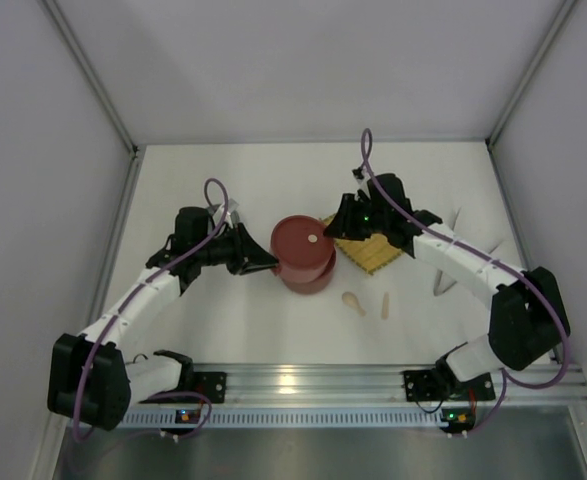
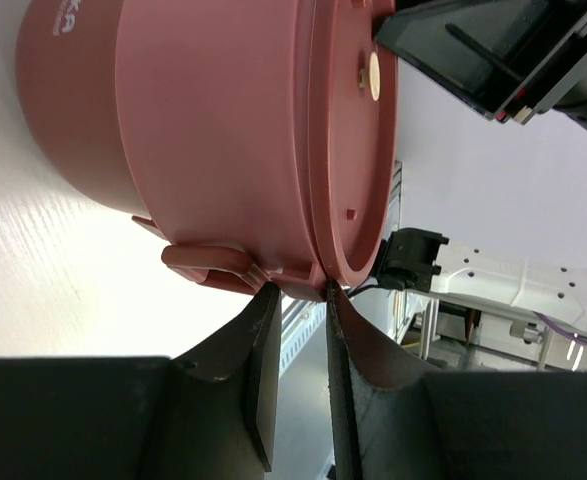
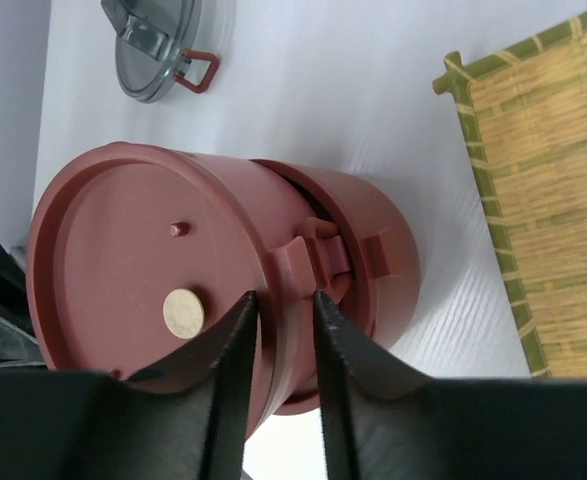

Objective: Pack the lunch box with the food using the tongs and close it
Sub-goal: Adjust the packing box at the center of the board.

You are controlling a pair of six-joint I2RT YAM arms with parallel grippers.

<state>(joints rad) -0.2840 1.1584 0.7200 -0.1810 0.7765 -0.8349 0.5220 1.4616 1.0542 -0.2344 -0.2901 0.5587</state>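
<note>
- The lunch box [image 1: 305,275] stands at mid-table between the two arms, just beside the left corner of the woven mat [image 1: 371,252]. It is one stacked unit with the flat lid [image 3: 153,270] on top.
- No food piece shows in any view. It is probably already packed, but the closed box hides its contents.
- The tongs [image 1: 456,222] lie on the table to the right, partly hidden by the right arm and held by neither gripper. The packing stage looks finished.
- The left gripper [image 2: 298,292] meets the box's left side. Its jaws stand narrow, pinching a small tab just below the lid rim, beside the side handle [image 2: 205,262].
- The right gripper [image 3: 283,300] straddles the lid rim next to the side clasp [image 3: 323,255]. Whether its jaws press on the rim or stand just free cannot be told.
- Remaining work, as judged: confirm the clasp is seated, then release both grippers.
- A small spoon [image 1: 354,301] and a stick [image 1: 385,306] lie in front of the box. A grey cover with a red loop [image 3: 158,40] lies beyond it.
</note>
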